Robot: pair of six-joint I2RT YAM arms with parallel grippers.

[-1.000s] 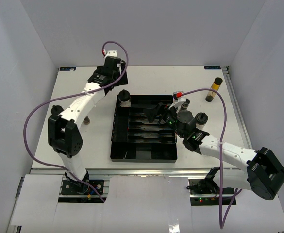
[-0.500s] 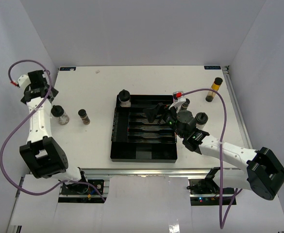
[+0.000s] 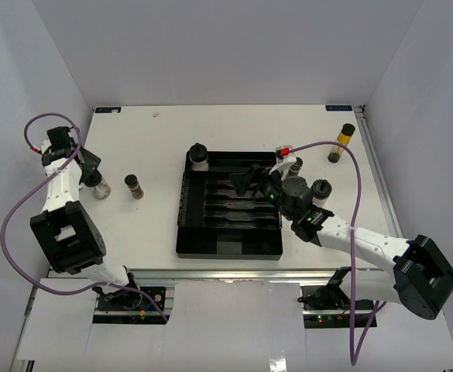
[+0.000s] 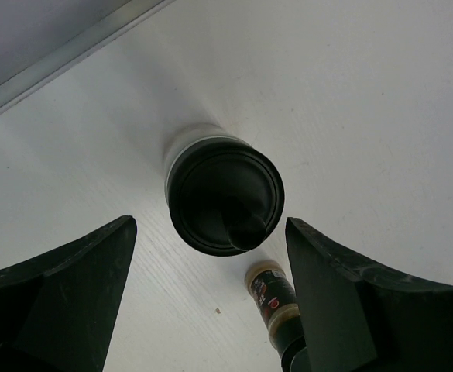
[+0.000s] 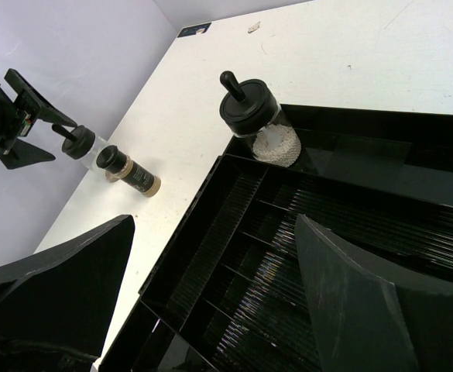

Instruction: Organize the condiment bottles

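**Squat bottle to be taken squarely at the table's left side**

The left fingers [image 4: 63,294] are open, 1 on each side of a squat bottle [image 4: 224,195] with a black knobbed lid, and nothing is gripped. This bottle stands upright on the table [image 3: 156,139] near its left edge, well apart from the black tray [image 3: 228,246]. A slim bottle [image 3: 135,186] sits just beside it on the tray side. That one is upright too.

The step in hand is judged to be the pick-up of the squat bottle. Seen from the left wrist, the lid is roughly centred between the fingers, and that centring should be held through a straight descent. The glass body below the lid is the better place to be gripped, since the knob is narrow and round and could slip. Because the slim bottle is close to 1 finger, any sideways drift risks knocking it. A gentle closing is advised, as smooth glass can twist out of a hard pinch.

The right fingers [image 5: 56,287] are also open, poised over the tray and holding nothing. 1 lidded bottle [image 5: 257,116] is already set in the tray's far left corner, so a spot next to it looks sensible. A tall yellow bottle [image 3: 341,143] is among those right of the tray.
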